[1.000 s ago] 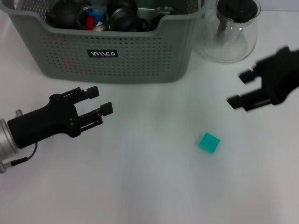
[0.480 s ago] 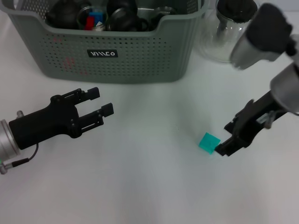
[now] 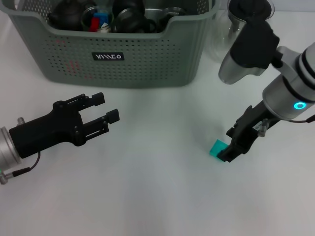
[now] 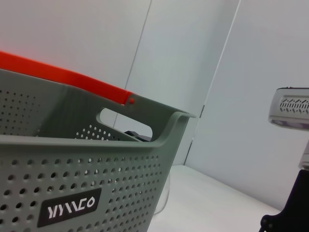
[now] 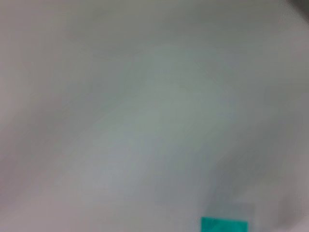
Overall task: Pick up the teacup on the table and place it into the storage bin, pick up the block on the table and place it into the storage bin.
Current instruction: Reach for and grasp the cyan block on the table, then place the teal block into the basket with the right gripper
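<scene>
I see the small teal block (image 3: 217,147) on smooth white table (image 3: 147,196), lower right; my right gripper (image 3: 227,153) is just above it, opening unclear. Left gripper (image 3: 108,110) hovers parted, empty, below the perforated bin (image 3: 147,64).

- We are noting the left gripper (image 3: 107,108): matte black, two slim rectangular fingers with squared tips, blocky black body.
- Behind it, a silver metal wrist collar is showing, with a thin black cable looping under it.
- We are recording the right gripper (image 3: 227,146): black, narrow, on a black link.
- The right arm is showing silver-grey rounded segments, a black housing, and a glowing cyan ring light.
</scene>
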Controlling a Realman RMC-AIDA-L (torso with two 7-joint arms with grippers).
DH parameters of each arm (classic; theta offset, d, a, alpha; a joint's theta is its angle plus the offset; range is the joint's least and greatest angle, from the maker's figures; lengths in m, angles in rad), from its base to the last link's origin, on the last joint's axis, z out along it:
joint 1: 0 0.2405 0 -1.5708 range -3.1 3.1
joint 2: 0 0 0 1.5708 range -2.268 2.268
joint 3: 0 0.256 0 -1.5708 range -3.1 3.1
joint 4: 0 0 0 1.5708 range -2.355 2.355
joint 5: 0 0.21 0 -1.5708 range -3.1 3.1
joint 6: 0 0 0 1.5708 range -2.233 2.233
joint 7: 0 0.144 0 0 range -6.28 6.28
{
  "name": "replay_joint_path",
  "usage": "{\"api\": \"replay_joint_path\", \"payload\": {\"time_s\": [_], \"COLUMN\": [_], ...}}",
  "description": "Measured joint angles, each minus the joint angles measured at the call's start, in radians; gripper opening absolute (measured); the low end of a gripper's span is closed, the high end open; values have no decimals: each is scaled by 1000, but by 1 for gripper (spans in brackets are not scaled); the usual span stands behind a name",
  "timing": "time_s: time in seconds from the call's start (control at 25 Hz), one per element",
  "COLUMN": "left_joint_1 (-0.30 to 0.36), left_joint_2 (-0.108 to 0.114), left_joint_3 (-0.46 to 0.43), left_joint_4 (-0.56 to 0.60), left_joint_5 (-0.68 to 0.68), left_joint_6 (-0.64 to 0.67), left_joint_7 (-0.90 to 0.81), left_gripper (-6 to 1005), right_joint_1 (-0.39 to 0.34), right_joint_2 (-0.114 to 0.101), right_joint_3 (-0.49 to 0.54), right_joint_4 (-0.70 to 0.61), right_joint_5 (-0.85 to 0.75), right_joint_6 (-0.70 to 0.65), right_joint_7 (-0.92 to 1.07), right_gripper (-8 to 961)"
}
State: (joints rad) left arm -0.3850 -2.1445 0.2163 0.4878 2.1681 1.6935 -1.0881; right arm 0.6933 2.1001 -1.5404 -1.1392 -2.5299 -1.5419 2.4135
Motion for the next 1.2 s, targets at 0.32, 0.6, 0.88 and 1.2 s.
{"api": "replay_joint_path", "payload": {"time_s": [0.32,0.6,0.88,1.2], "left_joint_1": [1,2,3,3], "left_joint_2": [-1,-3,-3,-3], "left_joint_3": [0,1,0,0], "left_joint_4": [0,0,0,0], "left_joint_5": [1,4,5,6], "left_joint_6": [-6,-17,-17,-19], "left_joint_7": [1,1,1,0], "left_gripper": [657,657,658,658], "right_joint_1": [5,6,9,2], "right_joint_2": [0,1,2,1], "right_joint_3": [-63,-68,-69,-60], "right_joint_4": [40,64,95,78], "right_joint_5": [2,5,3,20], "right_joint_6": [70,83,108,95], "right_joint_7": [-1,8,14,13], "right_gripper": [700,701,689,648]}}
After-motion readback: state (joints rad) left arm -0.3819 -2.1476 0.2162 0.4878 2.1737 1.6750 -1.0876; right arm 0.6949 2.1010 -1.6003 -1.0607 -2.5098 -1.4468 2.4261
